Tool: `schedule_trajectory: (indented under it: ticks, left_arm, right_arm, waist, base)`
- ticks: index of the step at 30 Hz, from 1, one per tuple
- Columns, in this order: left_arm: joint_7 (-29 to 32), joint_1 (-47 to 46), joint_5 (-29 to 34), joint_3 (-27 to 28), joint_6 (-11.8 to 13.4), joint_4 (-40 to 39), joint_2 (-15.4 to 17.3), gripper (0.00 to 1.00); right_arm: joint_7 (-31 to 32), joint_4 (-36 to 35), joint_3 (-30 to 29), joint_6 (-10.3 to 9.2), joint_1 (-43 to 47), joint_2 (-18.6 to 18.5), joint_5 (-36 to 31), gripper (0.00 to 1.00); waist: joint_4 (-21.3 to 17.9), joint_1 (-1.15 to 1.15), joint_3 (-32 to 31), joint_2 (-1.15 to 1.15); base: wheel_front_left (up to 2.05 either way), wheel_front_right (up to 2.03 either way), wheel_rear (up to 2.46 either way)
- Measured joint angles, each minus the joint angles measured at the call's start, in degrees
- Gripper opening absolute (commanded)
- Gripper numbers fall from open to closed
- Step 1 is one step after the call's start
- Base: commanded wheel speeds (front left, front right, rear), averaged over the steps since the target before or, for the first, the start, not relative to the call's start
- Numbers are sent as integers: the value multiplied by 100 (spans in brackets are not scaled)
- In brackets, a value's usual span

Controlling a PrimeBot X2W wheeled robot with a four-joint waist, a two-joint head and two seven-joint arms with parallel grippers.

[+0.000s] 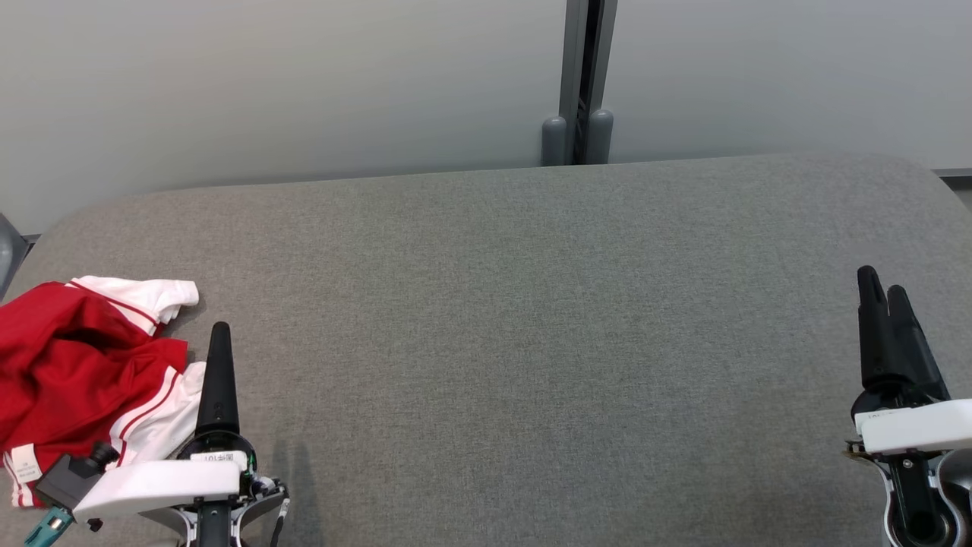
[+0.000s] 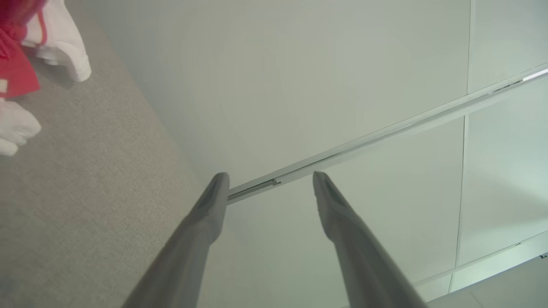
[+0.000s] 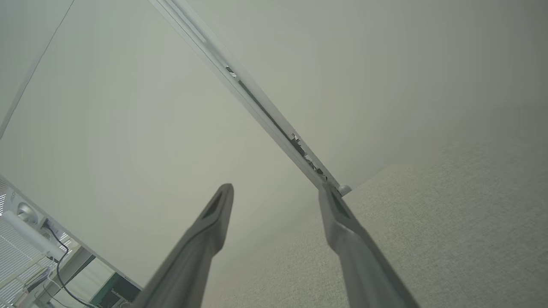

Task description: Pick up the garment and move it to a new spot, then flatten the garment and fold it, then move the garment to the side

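Well, the garment (image 1: 76, 365), red cloth with white striped trim, lies crumpled in a heap at the near left end of the grey cloth-covered counter (image 1: 531, 304), and part of it runs off the left edge of the head view. Just beside it, on its right, stands the left claw (image 1: 219, 334), its dark fingers pointing away toward the pale wall (image 1: 304, 91). The white striped edge of the garment comes right up to the base of that claw, though I cannot tell whether cloth and claw actually touch.

From the left wrist, the garment sits off in the upper left corner, apart from the fingertips. The two fingers (image 2: 205, 214) stand spread, so the left claw is released and holding nothing.

The right claw (image 1: 882, 285) is over at the right end of the counter, well apart from the garment, with the width of the counter between them. Seen from its own wrist, its fingers are likewise spread wide with nothing gripped. They hang above the grey cloth and point toward the wall's dark upright seam (image 1: 581, 83).
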Motion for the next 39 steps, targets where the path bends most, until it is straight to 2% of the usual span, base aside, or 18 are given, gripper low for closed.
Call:
schedule_trajectory:
  ticks: [6,12,23,27,31,36,39]
  left_arm:
    - [-70,39,558,180,0,-207,-1,100]
    - [-142,40,1496,111,11,-549,0,100]
    - [-252,142,3098,-297,499,-867,7,100]
    - [-283,158,3923,-533,794,-907,5,100]
    - [-325,159,4391,-762,1006,-933,7,100]
    - [-374,174,5186,-998,1200,-740,9,100]
    - [-398,215,5409,-1094,1360,-578,12,100]
  right_arm:
    - [-135,-125,113,0,-47,36,-649,100]
    - [-261,-292,185,0,-64,82,-1256,100]
    - [-487,-341,660,1,-216,46,-2171,100]
    - [-554,-318,730,1,-238,44,-2443,100]
    - [-637,-201,788,1,-236,47,-2673,100]
    - [-713,-12,891,1,-221,69,-2874,100]
    - [-769,163,956,1,-218,85,-3021,100]
  waist:
    - [51,0,-7,0]
    - [76,0,21,0]
    - [22,0,74,0]
    - [22,0,95,0]
    - [33,0,104,0]
    - [35,0,120,0]
    - [23,0,126,0]
  base:
    - [0,0,0]
    - [0,0,0]
    - [0,0,0]
    - [0,0,0]
    - [0,0,0]
    - [0,0,0]
    - [0,0,0]
